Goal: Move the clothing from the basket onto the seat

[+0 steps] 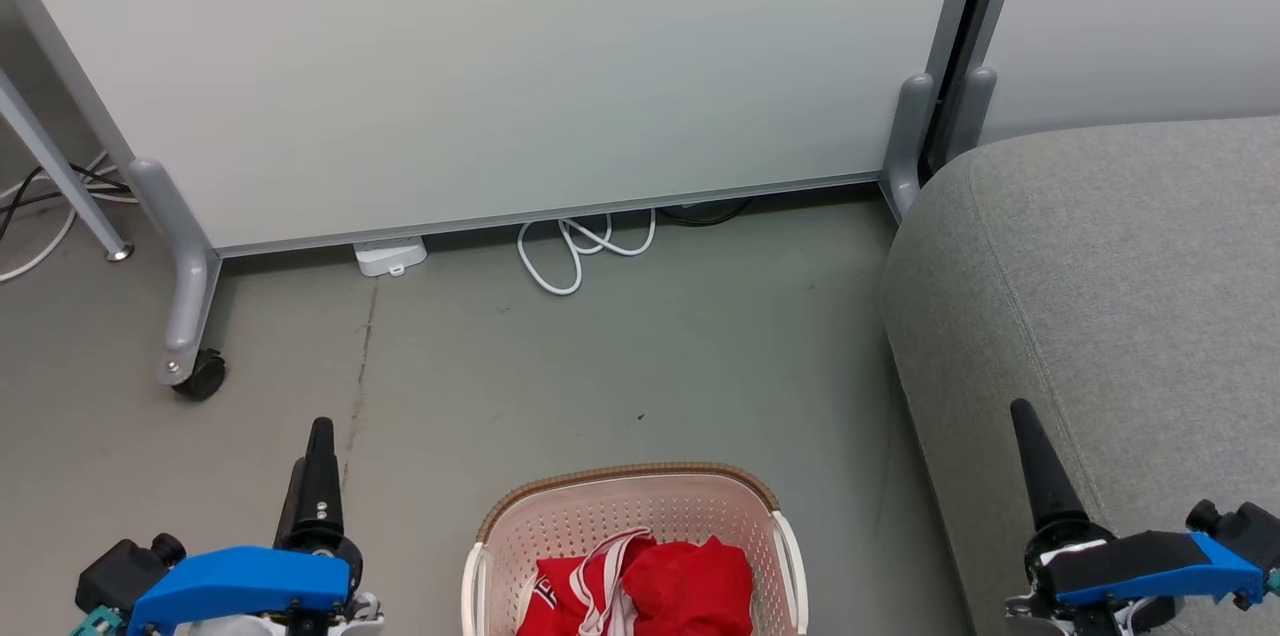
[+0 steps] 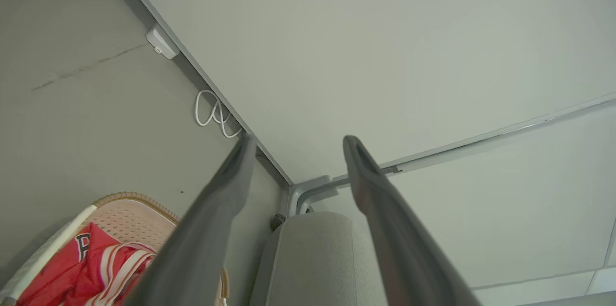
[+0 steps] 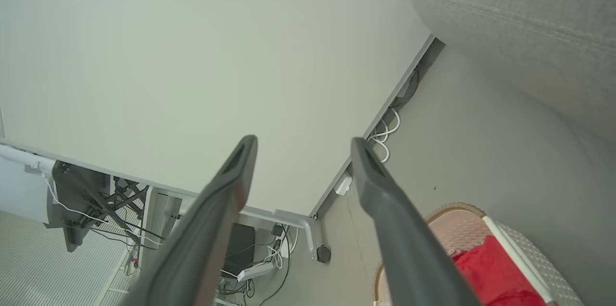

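Note:
The basket, cream with a brown woven rim, stands on the floor at the bottom middle of the head view. The clothing lies inside it as bright red fabric with white stripes. To the right rises the light-grey seat. My left gripper hovers left of the basket; its wrist view shows it open and empty, with the basket, the clothing and the seat beyond. My right gripper hangs over the seat's front edge, open and empty, near the basket and the clothing.
A pale partition panel on grey feet with a castor closes off the back. A white cable coil and a white adapter lie at its base. A metal table leg stands far left. Grey floor lies between basket and panel.

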Robot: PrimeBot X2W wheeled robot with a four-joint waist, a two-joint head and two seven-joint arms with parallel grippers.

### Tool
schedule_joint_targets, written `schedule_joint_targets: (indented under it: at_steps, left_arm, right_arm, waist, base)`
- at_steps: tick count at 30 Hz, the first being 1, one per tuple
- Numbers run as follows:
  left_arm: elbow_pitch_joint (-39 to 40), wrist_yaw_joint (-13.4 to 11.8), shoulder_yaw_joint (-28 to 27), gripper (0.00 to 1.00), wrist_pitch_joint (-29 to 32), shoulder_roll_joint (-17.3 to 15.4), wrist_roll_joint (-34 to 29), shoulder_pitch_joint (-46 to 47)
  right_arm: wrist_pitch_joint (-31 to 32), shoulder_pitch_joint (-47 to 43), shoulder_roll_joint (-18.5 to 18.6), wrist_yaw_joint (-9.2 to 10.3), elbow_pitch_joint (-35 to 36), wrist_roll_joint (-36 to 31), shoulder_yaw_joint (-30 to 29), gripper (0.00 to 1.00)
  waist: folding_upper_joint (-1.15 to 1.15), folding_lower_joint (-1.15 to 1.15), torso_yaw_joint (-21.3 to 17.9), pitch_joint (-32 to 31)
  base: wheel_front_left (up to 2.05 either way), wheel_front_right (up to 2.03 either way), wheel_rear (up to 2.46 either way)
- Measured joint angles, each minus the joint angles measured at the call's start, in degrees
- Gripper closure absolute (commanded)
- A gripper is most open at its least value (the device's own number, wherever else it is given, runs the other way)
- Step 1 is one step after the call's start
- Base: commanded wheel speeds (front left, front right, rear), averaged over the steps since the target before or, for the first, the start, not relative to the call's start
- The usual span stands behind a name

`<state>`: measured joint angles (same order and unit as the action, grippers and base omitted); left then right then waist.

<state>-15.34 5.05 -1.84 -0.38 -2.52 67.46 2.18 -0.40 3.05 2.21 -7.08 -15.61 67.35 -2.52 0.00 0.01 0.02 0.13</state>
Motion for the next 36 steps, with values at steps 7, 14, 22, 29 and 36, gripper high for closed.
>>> schedule_joint_targets:
  at_steps: [7,14,22,29,36]
  left_arm:
    - [0.8,-0.6,1.5,0.0,-1.6,-0.5,-9.0,0.0]
    - [1.5,-1.2,3.4,0.0,-2.9,-1.2,-16.9,0.0]
    - [1.8,-2.0,5.7,0.0,-4.4,-2.3,-24.2,0.1]
    - [1.5,-2.7,7.2,0.0,-5.7,-3.0,-29.8,0.4]
    - [1.1,-3.0,8.7,0.0,-6.9,-3.6,-34.3,0.6]
  right_arm:
    - [-1.5,0.0,0.0,-0.01,1.2,-9.6,0.3,0.0]
    - [-2.8,0.0,0.1,-0.04,1.5,-17.1,0.6,0.0]
    - [-3.5,0.0,0.1,-0.05,1.6,-24.6,0.8,0.0]
    - [-4.2,0.0,0.1,-0.07,2.0,-30.1,1.0,0.0]
    - [-4.7,0.0,0.2,-0.07,2.2,-35.2,1.1,0.0]
  waist:
    - [0.0,0.0,0.1,0.0]
    - [0.0,0.0,0.2,-0.1]
    - [0.0,0.0,0.5,-0.1]
    - [0.0,0.0,0.6,-0.1]
    - [0.0,0.0,0.7,-0.1]
  base:
    - [0.0,0.0,0.0]
    - [0.0,0.0,0.0]
    - [0.0,0.0,0.0]
    - [0.0,0.0,0.0]
    - [0.0,0.0,0.0]
